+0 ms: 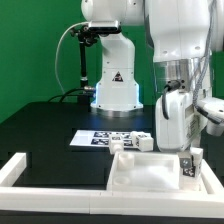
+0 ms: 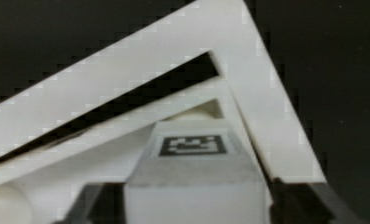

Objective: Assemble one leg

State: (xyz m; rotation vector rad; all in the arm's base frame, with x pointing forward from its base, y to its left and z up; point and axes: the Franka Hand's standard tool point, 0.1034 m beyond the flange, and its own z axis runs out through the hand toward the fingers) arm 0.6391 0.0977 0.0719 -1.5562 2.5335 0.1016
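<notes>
My gripper (image 1: 186,152) is at the exterior view's right, low over the table, and is opening around a white leg (image 1: 187,170) that carries a dark marker tag. The leg stands upright at the right edge of the flat white tabletop part (image 1: 140,172). In the wrist view the leg (image 2: 196,160) fills the gap between my dark fingers (image 2: 104,205), with its tag facing the camera. Past it lie slanted white edges of the tabletop part (image 2: 146,70). The leg's lower end is hidden.
The marker board (image 1: 100,139) lies on the black table behind the tabletop part. Small white parts (image 1: 135,141) sit by its right end. A white raised border (image 1: 14,170) runs along the table's front left. The arm's base (image 1: 115,85) stands at the back.
</notes>
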